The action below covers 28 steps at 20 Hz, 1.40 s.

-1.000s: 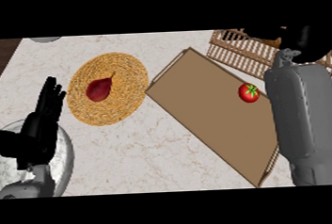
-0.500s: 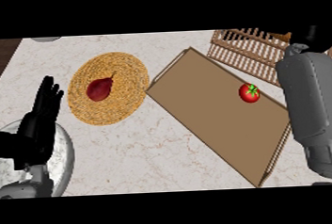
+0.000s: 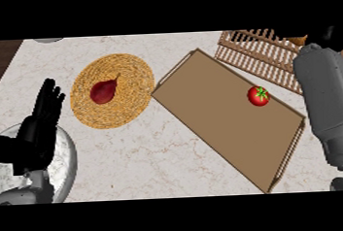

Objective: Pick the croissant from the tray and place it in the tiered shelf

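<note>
Marbled worktop [image 3: 168, 151], viewed steeply from above. A brown tray [image 3: 218, 120] lies diagonally across the centre-right; on it sits one tomato [image 3: 257, 95], near the tray's upper right side. No croissant can be made out on the tray; part of it shows at the shelf, beside the right hand. The wooden slatted tiered shelf [image 3: 262, 55] stands at the upper right, just beyond the tray; its right part is covered by the right forearm [image 3: 328, 101], and its upper edge is cut off.

The right hand [image 3: 334, 34] shows only as a dark shape at the top right corner, over the shelf; whether its fingers are released or grasping anything cannot be told.

A round woven mat [image 3: 113, 96] lies left of the tray, right up against its corner, carrying a dark red, pear-shaped item [image 3: 104, 91].

The left hand [image 3: 38, 125] rests at the left edge, fingers straight and released, holding nothing. A grey rounded object [image 3: 61, 161] beneath it is partly hidden.
</note>
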Available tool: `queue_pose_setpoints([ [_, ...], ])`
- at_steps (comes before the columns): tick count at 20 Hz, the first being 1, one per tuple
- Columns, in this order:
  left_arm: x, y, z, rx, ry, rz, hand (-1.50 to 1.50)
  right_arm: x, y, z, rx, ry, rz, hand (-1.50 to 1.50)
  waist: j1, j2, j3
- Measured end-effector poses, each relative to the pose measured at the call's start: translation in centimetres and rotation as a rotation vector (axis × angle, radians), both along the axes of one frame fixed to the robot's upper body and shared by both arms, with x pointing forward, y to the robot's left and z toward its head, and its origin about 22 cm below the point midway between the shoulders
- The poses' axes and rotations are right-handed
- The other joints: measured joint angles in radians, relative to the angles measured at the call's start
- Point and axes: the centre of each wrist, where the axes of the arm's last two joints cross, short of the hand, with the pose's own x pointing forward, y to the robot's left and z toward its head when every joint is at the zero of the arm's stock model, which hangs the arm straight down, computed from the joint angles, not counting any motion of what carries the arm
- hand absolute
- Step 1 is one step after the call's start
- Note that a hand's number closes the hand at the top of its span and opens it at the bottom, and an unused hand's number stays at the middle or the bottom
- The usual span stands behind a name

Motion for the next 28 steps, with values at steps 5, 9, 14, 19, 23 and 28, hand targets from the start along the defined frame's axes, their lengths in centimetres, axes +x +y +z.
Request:
queue_pose_setpoints([
  [5, -0.1, 0.1, 0.2, 0.002, 0.004, -0.004, 0.00, 0.5, -0.2, -0.1, 0.019, -0.052, 0.040, -1.50, -0.001, -0.001, 0.000],
  [9, 0.0, 0.2, 0.2, 0.002, 0.005, 0.003, 0.00, 0.6, -0.7, 1.4, 0.025, -0.144, 0.069, -1.50, -0.004, -0.002, 0.000],
  [14, 0.0, 0.4, 0.0, 0.005, 0.009, 0.011, 0.00, -0.1, -1.4, 3.4, 0.046, -0.263, 0.032, -1.50, -0.016, -0.007, -0.001],
  [19, -0.1, 0.8, 0.4, 0.005, 0.018, 0.033, 0.00, -2.3, -3.2, 5.0, 0.076, -0.320, -0.065, -1.50, -0.035, -0.015, -0.002],
  [23, -0.6, 1.0, 0.4, 0.005, 0.022, 0.047, 0.00, -5.4, -4.8, 5.8, 0.104, -0.328, -0.126, -1.50, -0.050, -0.020, -0.002],
  [28, -0.9, 1.3, 0.2, 0.004, 0.024, 0.061, 0.00, -11.2, -6.5, 6.1, 0.123, -0.338, -0.153, -1.50, -0.059, -0.021, -0.002],
])
